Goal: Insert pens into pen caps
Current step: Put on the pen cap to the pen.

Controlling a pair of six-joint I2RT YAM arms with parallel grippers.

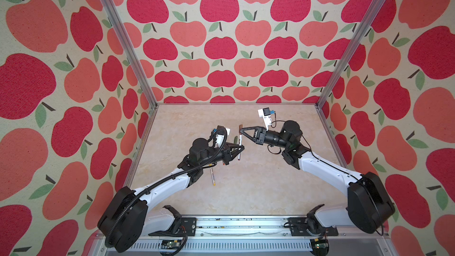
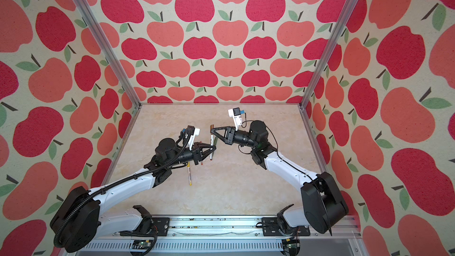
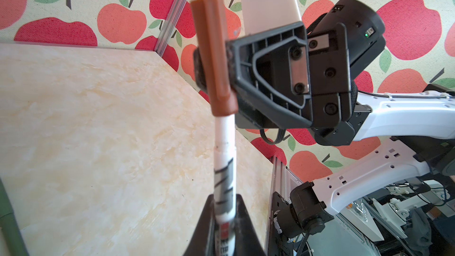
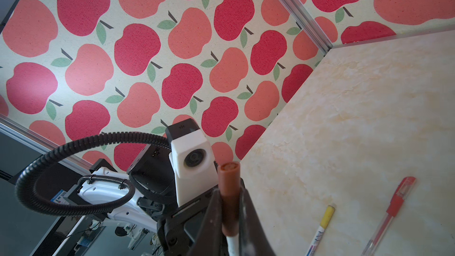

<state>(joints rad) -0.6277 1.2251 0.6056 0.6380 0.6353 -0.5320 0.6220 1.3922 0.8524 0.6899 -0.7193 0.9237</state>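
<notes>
L gripper (image 1: pixel 241 148) is pinched on the white-barrelled pen (image 3: pixel 224 163), held up off the table (image 1: pixel 246 188) mid-workspace. R gripper (image 1: pixel 243 131) is clamped on the brown cap (image 3: pixel 213 57), which sits over the pen's upper end. It looks seated, tho whether it's pushed fully home can't be told. The yellow pen (image 4: pixel 320 227) and red pen (image 4: pixel 391 214) lie on the table, apparently capped. The green pen (image 1: pixel 235 140) is mostly hidden, so its cap status is unclear. Prob. 3 of 4 done; left: set this pen down & check the green one.

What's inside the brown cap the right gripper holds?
The white-barrelled pen enters the brown cap at its open end. Its tip is covered by the cap, so seating depth cannot be seen.
</notes>
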